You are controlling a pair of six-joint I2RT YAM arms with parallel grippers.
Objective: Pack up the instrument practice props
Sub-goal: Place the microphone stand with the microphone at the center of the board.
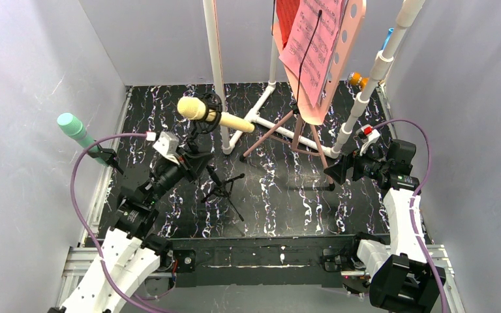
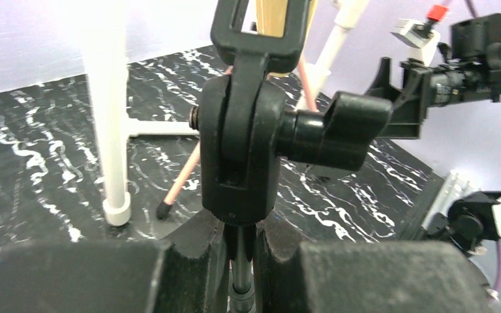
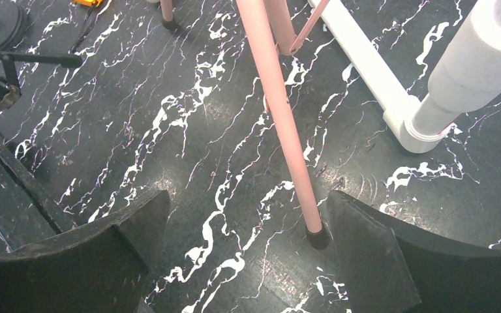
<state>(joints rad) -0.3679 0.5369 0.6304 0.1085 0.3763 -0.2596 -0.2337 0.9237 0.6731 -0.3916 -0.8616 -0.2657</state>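
A yellow microphone [image 1: 205,112] sits in the black clip [image 2: 241,150] of a small black tripod stand [image 1: 225,190]. My left gripper [image 1: 199,160] [image 2: 240,228] is shut on that stand's thin metal rod [image 2: 241,261], just under the clip. The pink music stand [image 1: 339,45] holds pink sheet music [image 1: 313,45], with a red folder [image 1: 287,19] behind it. My right gripper [image 1: 334,173] [image 3: 248,228] is open near one pink tripod leg [image 3: 280,111], whose black foot [image 3: 316,236] rests close to the right finger. A mint-green microphone [image 1: 73,128] hangs clipped at the left wall.
A white plastic pipe frame [image 1: 218,72] [image 3: 378,85] stands on the black marbled floor [image 1: 280,195] between and behind both stands. An orange object [image 1: 357,79] lies at the back right. Grey walls close in left, right and back.
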